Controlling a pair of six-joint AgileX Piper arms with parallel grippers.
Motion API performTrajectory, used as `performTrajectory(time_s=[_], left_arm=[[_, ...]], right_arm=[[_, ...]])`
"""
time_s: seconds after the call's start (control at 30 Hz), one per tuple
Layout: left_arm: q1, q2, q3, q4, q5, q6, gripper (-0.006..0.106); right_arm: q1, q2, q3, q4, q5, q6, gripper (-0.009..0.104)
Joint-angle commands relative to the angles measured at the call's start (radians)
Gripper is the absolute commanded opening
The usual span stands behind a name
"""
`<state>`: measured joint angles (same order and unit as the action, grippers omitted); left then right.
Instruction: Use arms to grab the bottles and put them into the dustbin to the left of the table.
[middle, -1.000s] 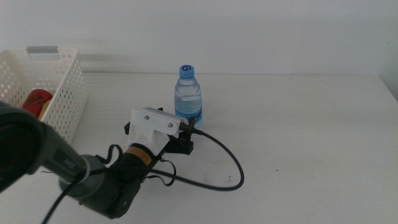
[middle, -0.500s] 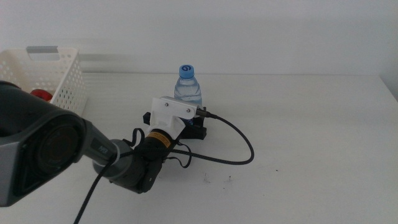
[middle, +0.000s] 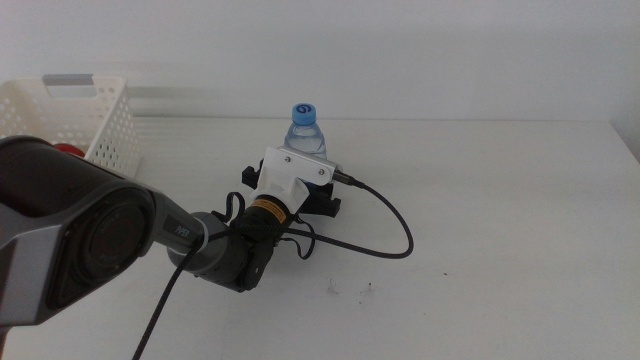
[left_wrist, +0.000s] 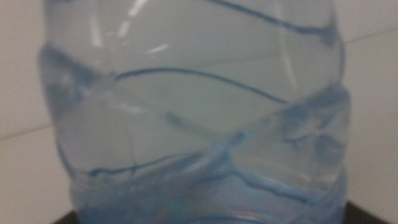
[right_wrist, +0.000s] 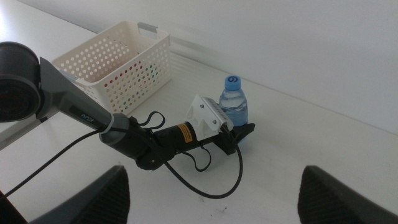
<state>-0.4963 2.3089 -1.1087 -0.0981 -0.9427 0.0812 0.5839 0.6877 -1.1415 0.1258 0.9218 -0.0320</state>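
Water bottle (middle: 304, 128) between left gripper (middle: 296, 192) fingers

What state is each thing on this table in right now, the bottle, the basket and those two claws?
Water bottle: upright on the table, blue cap on, left claw around its lower part.
Basket: upright, open-topped, something red inside.
Left claw: at the bottle's base, jaws either side of it; grip not clear.
Right claw: held above the table, away from the bottle, jaws wide open, empty.
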Motion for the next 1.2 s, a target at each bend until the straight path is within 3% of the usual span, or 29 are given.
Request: performTrajectory(time_s=[0.0,0.13,0.3,0.57,0.8,0.93,1.17], left_arm=[[-0.001,-0.003,-0.007,-0.008,0.005,0.006,0.064],[-0.001,-0.068,0.046,-0.014,0.013,0.006,0.03],[-0.001,-0.293,0.207,-0.016,0.148,0.0,0.013],[-0.001,-0.725,0.272,-0.02,0.688,0.0,0.013],[0.018,-0.953,0.142,-0.002,1.164,0.0,0.013],[0.084,-0.987,-0.013,0.084,1.483,0.0,0.013],[0.308,-0.963,-0.232,0.098,1.821,0.029,0.013]], right_arm=[[0.002,0.004,-0.008,-0.008,-0.01,-0.001,0.089],[0.002,0.004,-0.008,-0.008,-0.01,-0.001,0.089],[0.002,0.004,-0.008,-0.008,-0.01,-0.001,0.089],[0.002,0.004,-0.008,-0.008,-0.01,-0.001,0.089],[0.002,0.004,-0.008,-0.008,-0.01,-0.001,0.089],[0.002,0.004,-0.008,-0.007,-0.01,-0.001,0.089],[0.002,0.004,-0.008,-0.007,-0.01,-0.001,0.089]])
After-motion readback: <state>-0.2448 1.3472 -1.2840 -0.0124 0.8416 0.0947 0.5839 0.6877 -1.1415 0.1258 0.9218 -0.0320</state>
